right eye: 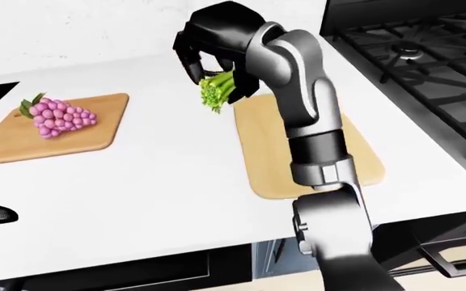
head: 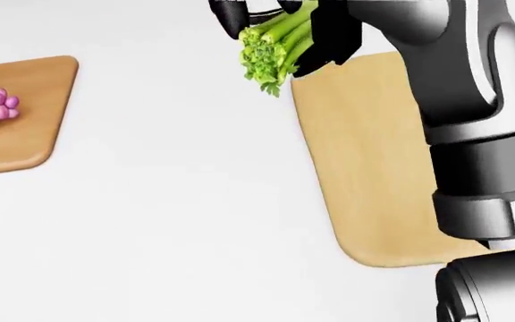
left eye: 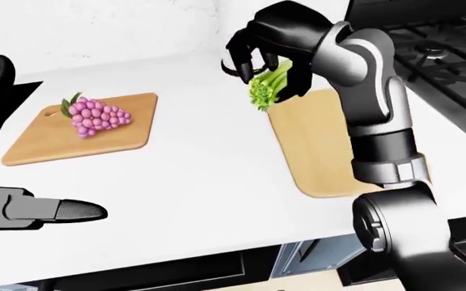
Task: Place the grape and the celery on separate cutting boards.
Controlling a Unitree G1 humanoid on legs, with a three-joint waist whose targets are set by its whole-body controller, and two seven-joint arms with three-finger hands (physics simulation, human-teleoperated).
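My right hand [left eye: 267, 57] is shut on a green celery bunch [left eye: 267, 88] and holds it in the air, leafy end down, over the upper left corner of the empty right cutting board [left eye: 318, 148]. A pink grape cluster [left eye: 95, 117] lies on the left cutting board [left eye: 30, 148]. The celery [head: 274, 45] also shows at the top of the head view. My left hand [left eye: 51, 210] hovers low at the left of the left-eye view, fingers stretched out and holding nothing.
A black gas stove [right eye: 415, 66] borders the white counter [left eye: 192, 182] on the right. A dark round object [left eye: 234, 68] sits on the counter behind my right hand. The counter's near edge runs along the bottom, with dark cabinet fronts below.
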